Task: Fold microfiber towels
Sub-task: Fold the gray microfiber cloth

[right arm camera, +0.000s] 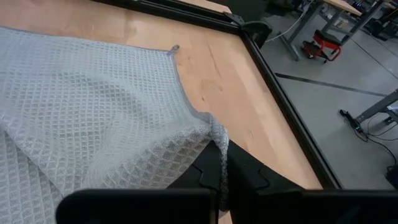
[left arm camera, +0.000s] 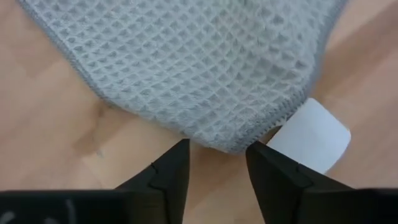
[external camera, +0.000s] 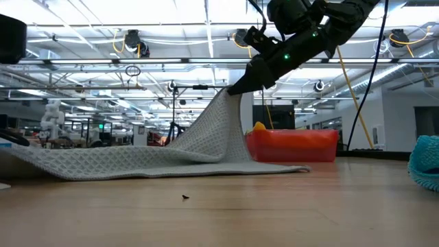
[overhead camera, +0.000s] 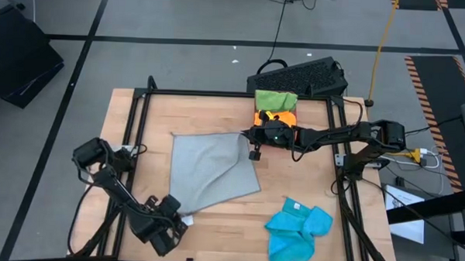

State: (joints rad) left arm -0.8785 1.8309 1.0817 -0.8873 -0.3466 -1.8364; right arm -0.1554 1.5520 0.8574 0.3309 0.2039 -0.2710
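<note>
So the right gripper (overhead camera: 250, 136) is pinched tight on one corner of the grey towel (overhead camera: 212, 170) and has it lifted off the table (overhead camera: 308, 187), with the rest draped flat across the middle. The left gripper (left arm camera: 216, 167) sits at the near corner, fingers parted with nothing between them, the towel's edge just ahead. A blue towel (overhead camera: 297, 229) lies crumpled at the near right, while green (overhead camera: 275, 99) and orange (overhead camera: 273, 116) ones sit in the red tray (external camera: 291, 145).
</note>
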